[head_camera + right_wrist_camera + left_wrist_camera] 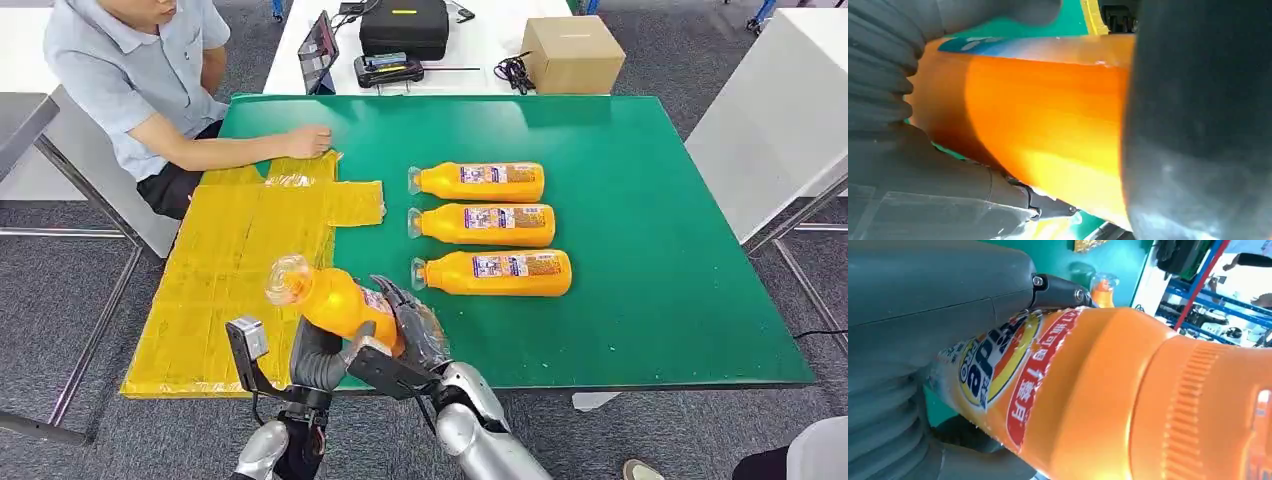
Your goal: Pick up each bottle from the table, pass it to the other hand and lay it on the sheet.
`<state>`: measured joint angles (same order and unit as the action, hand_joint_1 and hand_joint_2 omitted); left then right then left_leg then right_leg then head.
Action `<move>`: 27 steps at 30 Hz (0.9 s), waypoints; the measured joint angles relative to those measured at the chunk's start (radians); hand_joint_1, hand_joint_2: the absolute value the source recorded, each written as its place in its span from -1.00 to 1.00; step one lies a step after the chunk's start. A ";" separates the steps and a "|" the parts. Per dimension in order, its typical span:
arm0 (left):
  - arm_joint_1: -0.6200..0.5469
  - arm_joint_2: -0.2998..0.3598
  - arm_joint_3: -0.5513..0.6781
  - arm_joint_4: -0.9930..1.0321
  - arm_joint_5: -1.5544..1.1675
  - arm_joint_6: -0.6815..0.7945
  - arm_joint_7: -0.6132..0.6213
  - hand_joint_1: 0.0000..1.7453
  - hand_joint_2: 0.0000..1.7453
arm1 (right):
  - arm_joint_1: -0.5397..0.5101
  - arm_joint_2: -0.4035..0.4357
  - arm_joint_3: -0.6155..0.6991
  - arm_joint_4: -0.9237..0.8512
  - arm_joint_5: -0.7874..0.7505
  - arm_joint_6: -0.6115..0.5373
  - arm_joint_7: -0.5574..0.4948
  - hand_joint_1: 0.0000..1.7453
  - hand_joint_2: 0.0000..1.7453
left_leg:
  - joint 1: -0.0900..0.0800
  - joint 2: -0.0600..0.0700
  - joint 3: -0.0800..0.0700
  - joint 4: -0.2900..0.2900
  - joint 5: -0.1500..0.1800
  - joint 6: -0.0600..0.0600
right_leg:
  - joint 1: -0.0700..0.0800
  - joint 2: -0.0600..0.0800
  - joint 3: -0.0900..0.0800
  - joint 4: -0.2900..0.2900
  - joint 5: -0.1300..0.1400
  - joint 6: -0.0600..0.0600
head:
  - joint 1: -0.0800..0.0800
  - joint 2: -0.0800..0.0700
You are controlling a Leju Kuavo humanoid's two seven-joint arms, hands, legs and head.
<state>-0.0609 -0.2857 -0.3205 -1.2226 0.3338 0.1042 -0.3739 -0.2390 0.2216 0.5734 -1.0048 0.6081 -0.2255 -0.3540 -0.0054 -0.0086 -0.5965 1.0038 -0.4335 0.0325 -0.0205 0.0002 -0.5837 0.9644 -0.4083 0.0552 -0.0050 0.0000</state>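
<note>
The left hand (318,362) holds one bottle, and the right hand (412,325) is open; you're mid-pass. Next, move the right away.

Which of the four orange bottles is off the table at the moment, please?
The bottle near the yellow sheet, gripped by the left hand. The other three lie in a row on the green table.

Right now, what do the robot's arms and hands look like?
Both arms are shiny silver with rounded shells. The right hand has dark fingers. The left hand is grey and dark, and a black bracket by that wrist carries a small grey box. Up close, each wrist view shows a grey ribbed cover and smooth grey casing with small screws.
</note>
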 measured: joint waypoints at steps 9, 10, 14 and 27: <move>-0.018 0.005 -0.030 0.001 -0.018 0.071 -0.031 1.00 1.00 | -0.019 -0.011 0.026 0.019 -0.042 0.000 0.001 -1.00 1.00 | 0.000 0.000 0.000 0.000 0.000 0.000 | 0.000 0.000 0.000 0.000 0.000 0.000 | 0.000 0.000; -0.019 0.006 -0.031 0.001 -0.019 0.074 -0.033 1.00 1.00 | -0.020 -0.013 0.029 0.020 -0.044 0.001 0.001 -1.00 1.00 | 0.000 0.000 0.000 0.000 0.000 0.000 | 0.000 0.000 0.000 0.000 0.000 0.000 | 0.000 0.000; -0.019 0.010 -0.042 -0.003 -0.086 0.139 -0.058 1.00 1.00 | -0.017 -0.020 0.032 0.020 -0.067 -0.003 0.005 -1.00 1.00 | 0.000 0.000 0.000 0.000 0.000 0.000 | 0.000 0.000 0.000 0.000 0.000 0.000 | 0.000 0.000; -0.007 0.024 -0.063 -0.063 -0.391 0.318 -0.068 1.00 1.00 | 0.021 -0.052 0.023 0.007 -0.067 -0.027 0.011 -1.00 1.00 | 0.000 0.000 -0.001 0.000 0.000 0.000 | 0.000 0.000 -0.001 0.000 0.000 0.000 | 0.000 0.000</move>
<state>-0.0679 -0.2617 -0.3830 -1.2856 -0.0570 0.4224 -0.4421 -0.2182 0.1697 0.5966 -0.9980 0.5409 -0.2522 -0.3426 -0.0053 -0.0089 -0.5971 1.0039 -0.4334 0.0325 -0.0205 0.0000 -0.5842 0.9644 -0.4083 0.0552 -0.0050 0.0000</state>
